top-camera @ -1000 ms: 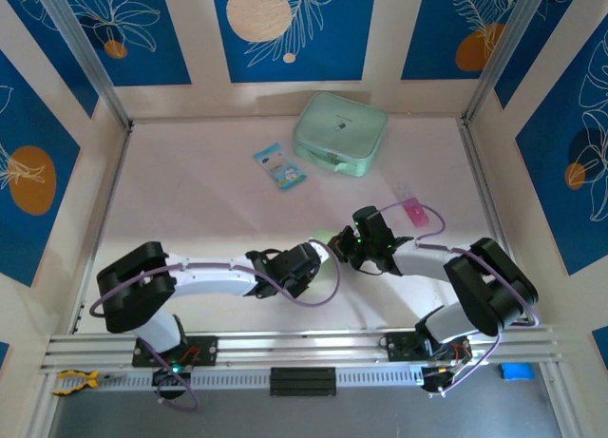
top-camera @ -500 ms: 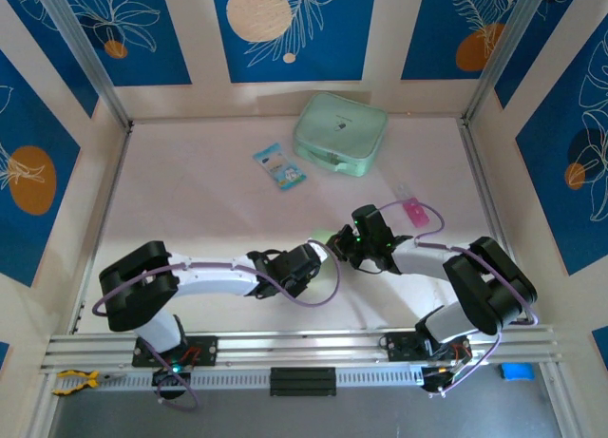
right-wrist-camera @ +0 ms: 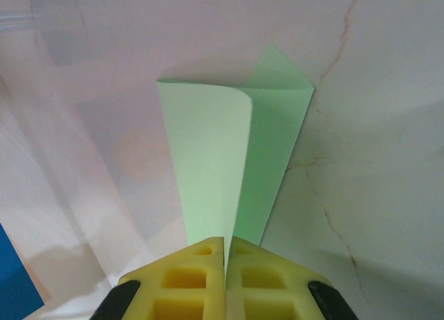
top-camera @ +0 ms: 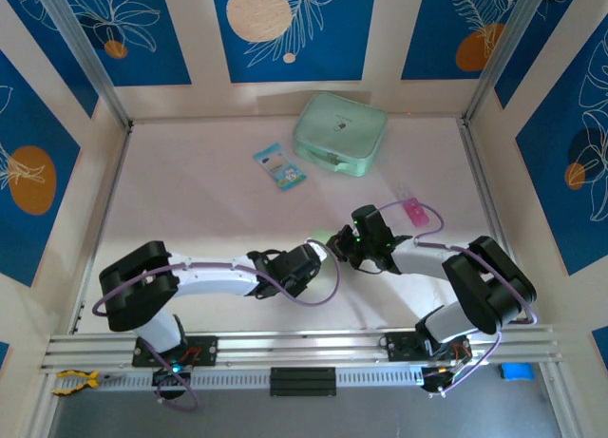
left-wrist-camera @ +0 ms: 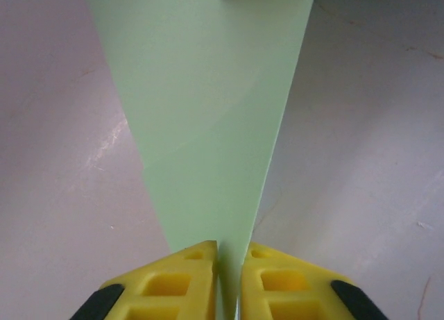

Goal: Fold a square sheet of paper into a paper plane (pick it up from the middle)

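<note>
- Left gripper [left-wrist-camera: 229,254]: the yellow pads are nearly together and closing on the narrow end of the sheet of paper [left-wrist-camera: 208,112]. The pale green sheet widens away from the jaws.
- Right gripper [right-wrist-camera: 225,245]: the pads are together, clamped on the same sheet. One layer curls over beside a flat layer, and a pointed corner shows past them.
- Seen from above, the two grippers meet tip to tip near the middle of the table [top-camera: 190,200], with the paper a small green patch between them. Whether it touches the surface cannot be told.
- Far side: a mint-green case [top-camera: 339,132], with a blue-and-white packet [top-camera: 279,165] near it on its left.
- A small pink item [top-camera: 413,210] lies just right of the right wrist.
</note>
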Robot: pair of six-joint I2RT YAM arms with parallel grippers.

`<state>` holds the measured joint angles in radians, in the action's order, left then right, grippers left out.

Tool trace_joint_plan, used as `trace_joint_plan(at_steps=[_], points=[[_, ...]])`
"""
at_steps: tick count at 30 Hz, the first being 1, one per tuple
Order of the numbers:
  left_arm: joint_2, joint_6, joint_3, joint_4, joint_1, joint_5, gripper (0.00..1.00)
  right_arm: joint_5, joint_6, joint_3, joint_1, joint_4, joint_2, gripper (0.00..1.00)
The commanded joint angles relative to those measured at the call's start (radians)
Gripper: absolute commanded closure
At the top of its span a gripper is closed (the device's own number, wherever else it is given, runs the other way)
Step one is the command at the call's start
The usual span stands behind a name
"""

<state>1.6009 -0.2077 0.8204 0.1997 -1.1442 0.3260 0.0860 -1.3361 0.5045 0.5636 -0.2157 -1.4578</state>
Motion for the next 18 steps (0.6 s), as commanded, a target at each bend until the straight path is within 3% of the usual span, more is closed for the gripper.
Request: trace_joint_plan(at_steps=[1,7,18], points=[[0.011,-0.019,0.019,0.027,-0.007,0.004,0.90,0.017,0.015,0.014,0.001,0.009,0.000,0.94],[0.022,-0.088,0.016,0.016,0.005,-0.050,0.95,-0.031,0.057,0.022,0.003,0.114,0.066,0.79],[0.011,-0.142,-0.015,-0.056,0.072,-0.212,1.00,-0.135,0.095,-0.021,-0.001,0.308,0.280,0.72]])
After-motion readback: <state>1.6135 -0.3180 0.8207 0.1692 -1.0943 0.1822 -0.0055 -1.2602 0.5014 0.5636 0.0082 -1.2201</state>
